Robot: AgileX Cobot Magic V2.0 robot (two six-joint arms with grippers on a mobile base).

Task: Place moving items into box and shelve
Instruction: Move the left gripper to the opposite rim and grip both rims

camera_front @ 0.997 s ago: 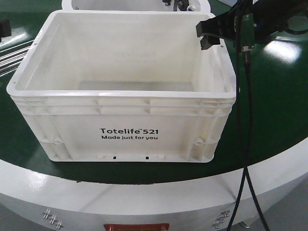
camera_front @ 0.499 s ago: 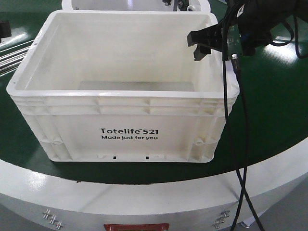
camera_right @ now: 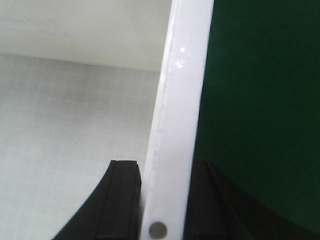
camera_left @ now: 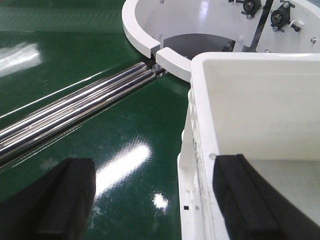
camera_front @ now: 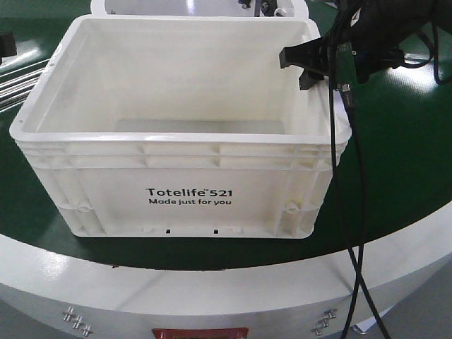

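The box, a large white tote printed "Totelife 521", stands on the green round table. What shows of its inside holds nothing. The moving items are out of view. My right gripper is at the box's right wall, about midway along it. In the right wrist view its black fingers press both sides of the rim, so my right gripper is shut on it. My left gripper is open wide and is up off to the left of the box's left rim.
Chrome rods lie on the green table left of the box. A white ring structure stands behind the box. Black cables hang from the right arm past the table's white edge.
My right gripper swung left over the box's right rim, then eased back right and a little lower onto the rim. The box has not moved.
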